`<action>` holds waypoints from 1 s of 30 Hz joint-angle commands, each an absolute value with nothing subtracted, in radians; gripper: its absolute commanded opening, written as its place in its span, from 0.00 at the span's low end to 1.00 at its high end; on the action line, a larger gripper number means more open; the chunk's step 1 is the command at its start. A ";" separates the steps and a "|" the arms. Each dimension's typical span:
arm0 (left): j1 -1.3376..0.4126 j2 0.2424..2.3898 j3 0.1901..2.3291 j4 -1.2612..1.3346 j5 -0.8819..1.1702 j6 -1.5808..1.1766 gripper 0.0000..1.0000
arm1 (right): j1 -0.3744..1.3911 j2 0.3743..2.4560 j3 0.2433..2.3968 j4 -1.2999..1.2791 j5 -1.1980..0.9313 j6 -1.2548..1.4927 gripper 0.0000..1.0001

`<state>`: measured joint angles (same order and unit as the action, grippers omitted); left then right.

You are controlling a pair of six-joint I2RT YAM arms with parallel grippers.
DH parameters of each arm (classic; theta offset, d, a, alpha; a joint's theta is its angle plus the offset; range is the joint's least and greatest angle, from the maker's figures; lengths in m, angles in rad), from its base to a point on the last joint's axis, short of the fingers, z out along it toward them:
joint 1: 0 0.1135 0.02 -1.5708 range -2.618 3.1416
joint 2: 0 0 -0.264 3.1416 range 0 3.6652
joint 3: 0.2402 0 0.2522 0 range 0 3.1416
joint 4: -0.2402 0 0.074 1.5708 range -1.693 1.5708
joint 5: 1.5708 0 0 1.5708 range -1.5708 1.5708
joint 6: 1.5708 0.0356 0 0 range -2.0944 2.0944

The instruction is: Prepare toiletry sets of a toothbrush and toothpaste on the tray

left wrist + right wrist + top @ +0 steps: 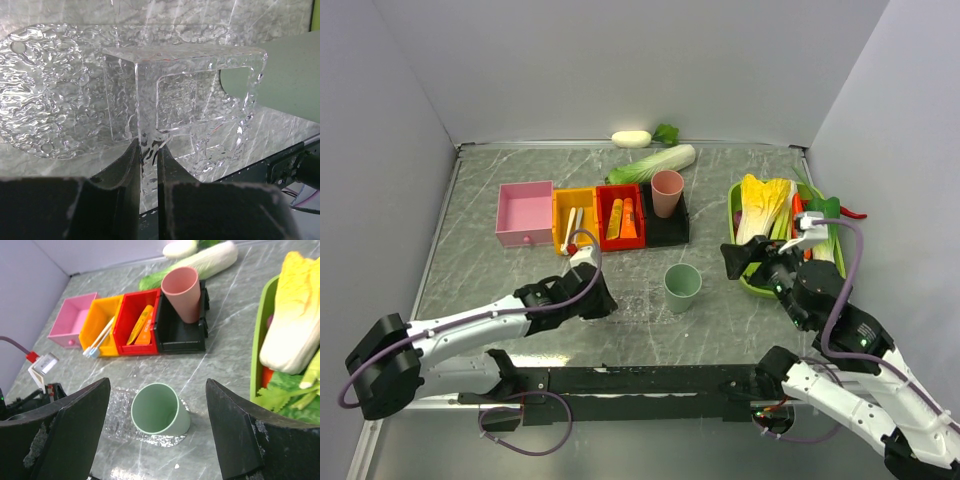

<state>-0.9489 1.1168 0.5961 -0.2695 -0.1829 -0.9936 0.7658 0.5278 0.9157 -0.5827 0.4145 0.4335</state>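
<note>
The clear speckled tray (65, 95) lies flat on the table, faint in the top view (642, 305). My left gripper (149, 152) is shut on a separate clear holder, low over the table (599, 298). A green cup (160, 409) stands on the tray's far end (116, 412). My right gripper (157, 382) hangs open above and behind that cup with nothing between its fingers, to the cup's right in the top view (744, 262). Two white toothbrushes (102, 336) lie in the yellow bin (561, 212). The orange toothpaste tubes (142, 324) rest in the red bin (603, 213).
A pink bin (525, 213) sits left of the yellow bin. Right of the red bin, a black bin (672, 228) holds a pink cup (667, 192). A green vegetable tray (736, 240) stands at the right. A cabbage (655, 164) and a white radish (631, 139) lie at the back.
</note>
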 commanded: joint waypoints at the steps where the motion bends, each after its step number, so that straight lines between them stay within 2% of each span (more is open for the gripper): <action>1: -0.950 1.135 0.653 -0.215 -0.160 -1.028 0.01 | 0.765 0.495 0.911 -0.594 0.465 0.416 0.85; 30: -0.950 1.232 0.718 -0.255 -0.149 -1.057 0.01 | 0.765 0.482 0.879 -0.598 0.471 0.417 0.87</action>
<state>-0.9489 1.2243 0.6605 -0.2535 -0.1467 -1.0588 0.7658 0.4931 0.8879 -0.6064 0.4545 0.4278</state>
